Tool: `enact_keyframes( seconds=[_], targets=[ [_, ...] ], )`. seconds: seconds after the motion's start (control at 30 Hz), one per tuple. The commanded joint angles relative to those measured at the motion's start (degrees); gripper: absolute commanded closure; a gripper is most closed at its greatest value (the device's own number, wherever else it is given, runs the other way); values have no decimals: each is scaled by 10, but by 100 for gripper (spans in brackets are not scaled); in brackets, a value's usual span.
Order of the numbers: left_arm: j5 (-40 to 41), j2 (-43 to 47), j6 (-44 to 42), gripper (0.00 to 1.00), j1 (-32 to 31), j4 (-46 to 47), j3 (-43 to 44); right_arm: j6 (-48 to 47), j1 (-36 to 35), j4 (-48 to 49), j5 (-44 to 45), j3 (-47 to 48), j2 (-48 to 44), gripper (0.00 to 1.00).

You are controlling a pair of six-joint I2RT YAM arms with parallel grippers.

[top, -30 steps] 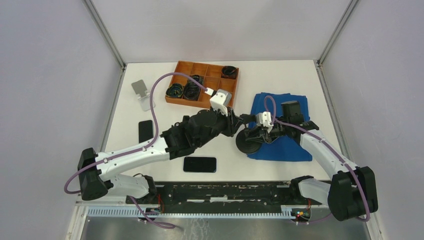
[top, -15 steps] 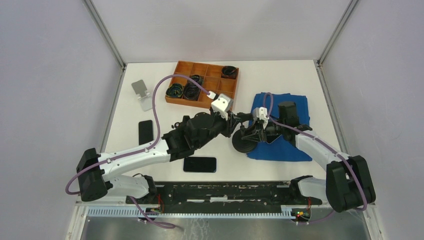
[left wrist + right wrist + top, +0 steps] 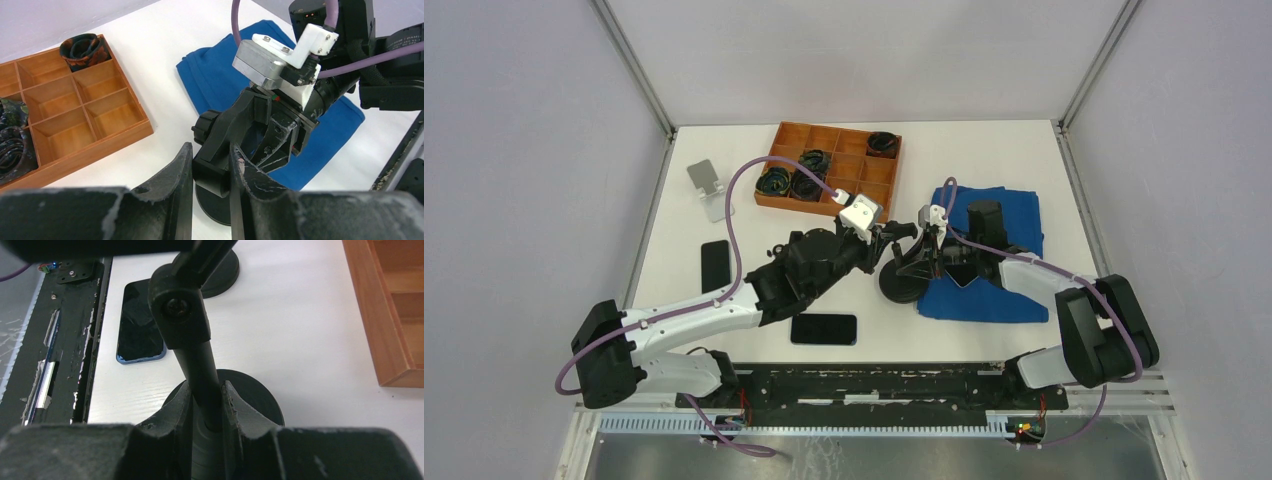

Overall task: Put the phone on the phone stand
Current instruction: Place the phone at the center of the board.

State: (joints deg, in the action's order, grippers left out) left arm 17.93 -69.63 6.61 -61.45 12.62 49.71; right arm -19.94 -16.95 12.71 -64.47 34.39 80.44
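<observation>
A black phone stand (image 3: 896, 287) with a round base is held above the table's middle, by the left edge of a blue cloth. My right gripper (image 3: 914, 262) is shut on its upright stem (image 3: 192, 335), just above the base (image 3: 255, 397). My left gripper (image 3: 892, 232) is shut on the hinge block (image 3: 215, 172) higher up the stand, one finger on each side. A dark phone (image 3: 824, 328) lies flat near the front edge, left of the stand; the right wrist view shows this phone (image 3: 140, 322) beyond the stem.
A second dark phone (image 3: 715, 262) lies at the left. A small silver stand (image 3: 707, 187) sits at the back left. An orange compartment tray (image 3: 829, 195) with black bands is behind the arms. The blue cloth (image 3: 994, 295) lies under the right arm.
Both grippers and the black stand have shifted a little to the left, off the cloth's edge. The right forearm has swung further across the cloth. Both grips are unchanged.
</observation>
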Motion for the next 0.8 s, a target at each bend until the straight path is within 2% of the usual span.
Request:
enact_keyframes(
  seconds=[0.0,0.2,0.77],
  targets=[
    [-19,19,-62,98,11,54,-12,58,8,23,36,27,30,95],
    [-48,17,-63,98,39,67,-24,61,4,34,39,34,56,95],
    [-66,22,-83,98,51,66,-43,83,-1,61,52,45,106,95]
  ],
)
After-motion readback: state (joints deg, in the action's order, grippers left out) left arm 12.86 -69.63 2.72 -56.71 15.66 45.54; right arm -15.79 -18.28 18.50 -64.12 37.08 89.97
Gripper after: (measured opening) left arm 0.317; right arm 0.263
